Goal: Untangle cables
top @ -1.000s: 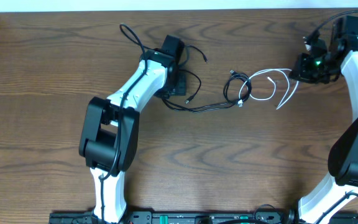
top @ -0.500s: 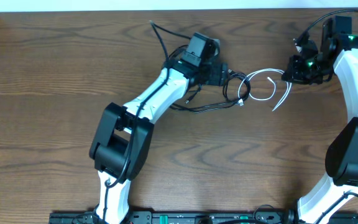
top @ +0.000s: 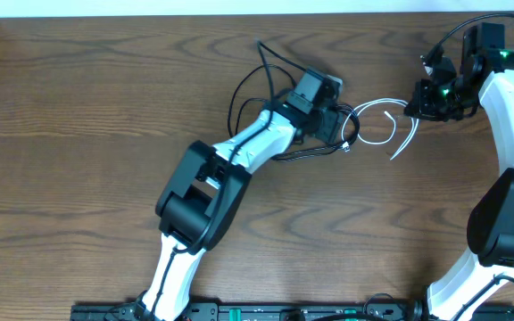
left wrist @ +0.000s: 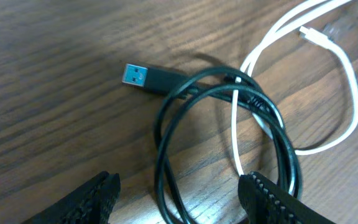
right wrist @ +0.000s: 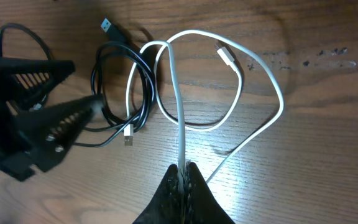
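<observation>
Fingers (left wrist: 98,199) of the left end effector (top: 341,120) stand wide apart, one on each side of the black cable (left wrist: 166,81), and they hold nothing. A second ago this arm was further left on the surface (top: 78,134); it has swung right and now reaches the black loop. The loop lies flat near the far middle, with its blue-tipped plug just beside it. The white cable (right wrist: 178,112) crosses the black loop and curls off to the right. On the far right, the right end effector (right wrist: 184,171) is pinched tight on the white cable. It has only slid a little to the left.
</observation>
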`<state>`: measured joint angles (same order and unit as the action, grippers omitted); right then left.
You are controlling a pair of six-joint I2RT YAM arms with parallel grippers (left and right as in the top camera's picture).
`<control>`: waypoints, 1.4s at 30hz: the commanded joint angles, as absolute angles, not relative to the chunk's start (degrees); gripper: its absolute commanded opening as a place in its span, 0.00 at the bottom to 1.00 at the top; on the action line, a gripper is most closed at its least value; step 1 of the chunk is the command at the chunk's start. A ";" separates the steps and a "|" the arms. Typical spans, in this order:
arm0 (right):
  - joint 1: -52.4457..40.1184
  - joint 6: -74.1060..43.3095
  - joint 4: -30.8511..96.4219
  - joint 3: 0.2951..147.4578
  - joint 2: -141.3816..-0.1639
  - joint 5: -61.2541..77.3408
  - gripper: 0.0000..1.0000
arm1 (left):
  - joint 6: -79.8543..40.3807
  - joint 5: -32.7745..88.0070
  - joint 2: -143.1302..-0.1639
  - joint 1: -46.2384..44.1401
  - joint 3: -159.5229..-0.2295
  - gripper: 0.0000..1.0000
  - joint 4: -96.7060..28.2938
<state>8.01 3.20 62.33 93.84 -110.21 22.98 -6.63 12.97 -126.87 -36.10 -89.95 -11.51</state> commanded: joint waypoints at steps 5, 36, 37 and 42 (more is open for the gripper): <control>7.77 3.95 62.37 93.95 -110.04 23.70 0.01 | -3.86 6.81 -129.88 -37.47 -89.80 0.62 -11.66; 7.81 3.92 56.90 93.95 -110.04 27.90 0.01 | -6.72 7.09 -128.90 -39.81 -88.25 0.08 -17.67; 7.81 3.81 55.59 93.95 -110.04 28.34 0.01 | -6.72 7.09 -128.44 -39.97 -88.25 0.07 -18.50; 7.81 -1.83 47.68 93.95 -110.06 25.80 0.01 | -6.70 10.83 -127.61 -40.40 -88.25 0.07 -21.71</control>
<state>8.01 2.00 49.78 93.82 -110.21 26.37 -6.17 7.79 -127.46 -39.81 -89.71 -19.42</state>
